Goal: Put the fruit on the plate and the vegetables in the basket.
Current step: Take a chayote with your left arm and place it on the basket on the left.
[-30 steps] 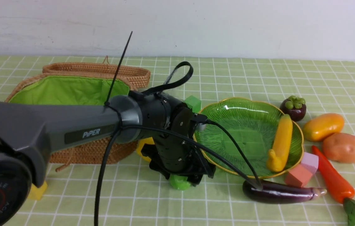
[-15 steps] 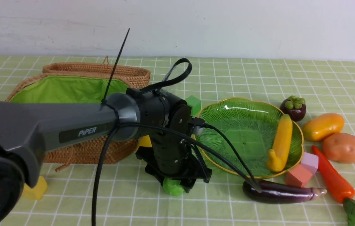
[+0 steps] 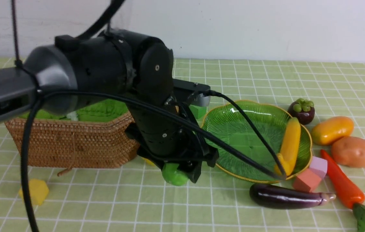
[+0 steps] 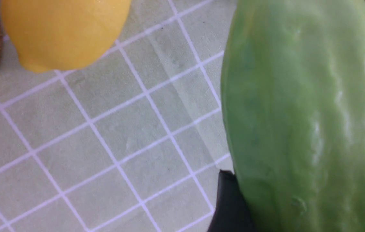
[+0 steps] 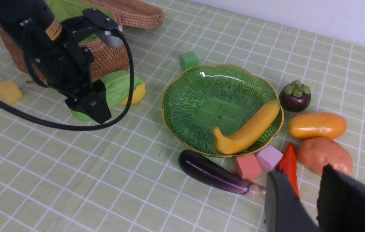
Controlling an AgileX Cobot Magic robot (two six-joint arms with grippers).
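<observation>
Gourd (image 3: 171, 176) clamped in the left claw (image 3: 182, 172) hangs just beside the basket (image 3: 73, 145), gripped across its width, evidently for a drop inside; lemon (image 4: 63, 32) lies near the basket's wall. Right claw (image 5: 303, 180), narrowly parted and empty, hovers well away from it.

Front looks forward; left wrist hugs gourd (image 4: 298, 112); right wrist shares plate (image 5: 185, 93).

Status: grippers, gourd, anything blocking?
Left gripper shut on gourd, right gripper open, empty. Gourd low beside basket, not yet in. Lemon close by gourd; basket mouth open.
</observation>
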